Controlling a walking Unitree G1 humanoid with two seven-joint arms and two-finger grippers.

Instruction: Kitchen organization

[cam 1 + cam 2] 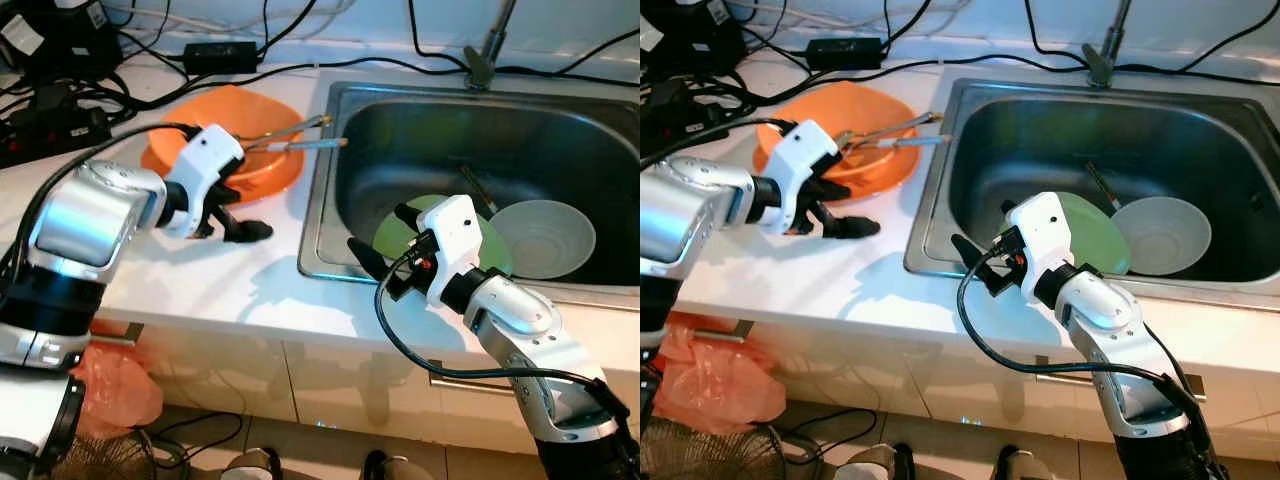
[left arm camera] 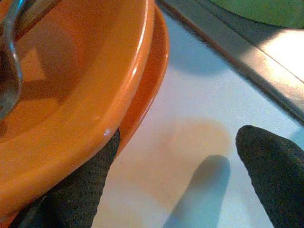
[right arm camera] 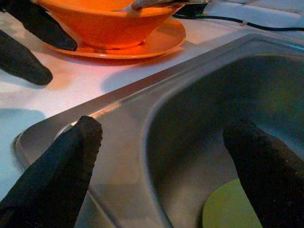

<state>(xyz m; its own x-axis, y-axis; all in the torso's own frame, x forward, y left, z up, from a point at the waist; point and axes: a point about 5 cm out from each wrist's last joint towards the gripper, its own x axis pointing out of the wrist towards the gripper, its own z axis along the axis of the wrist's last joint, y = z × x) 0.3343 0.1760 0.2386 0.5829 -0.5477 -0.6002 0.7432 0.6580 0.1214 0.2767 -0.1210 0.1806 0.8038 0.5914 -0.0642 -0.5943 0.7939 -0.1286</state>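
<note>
Two orange dishes, a bowl (image 1: 232,125) stacked on a plate (image 1: 268,180), are seen at ten o'clock on the white counter (image 1: 200,285), with two utensils (image 1: 290,137) inside. One green plate (image 1: 400,232) and one pale bowl (image 1: 545,238) are held by the steel sink (image 1: 330,180). The left gripper (image 2: 178,183) is spread beside the orange rim, the right gripper (image 3: 164,171) spread over the sink edge, both empty.

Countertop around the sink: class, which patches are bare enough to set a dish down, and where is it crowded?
Bare: the white counter between the orange bowl and the sink rim, toward the front edge. Crowded: the back left corner with cables, and the sink floor under the green plate and pale bowl.
</note>
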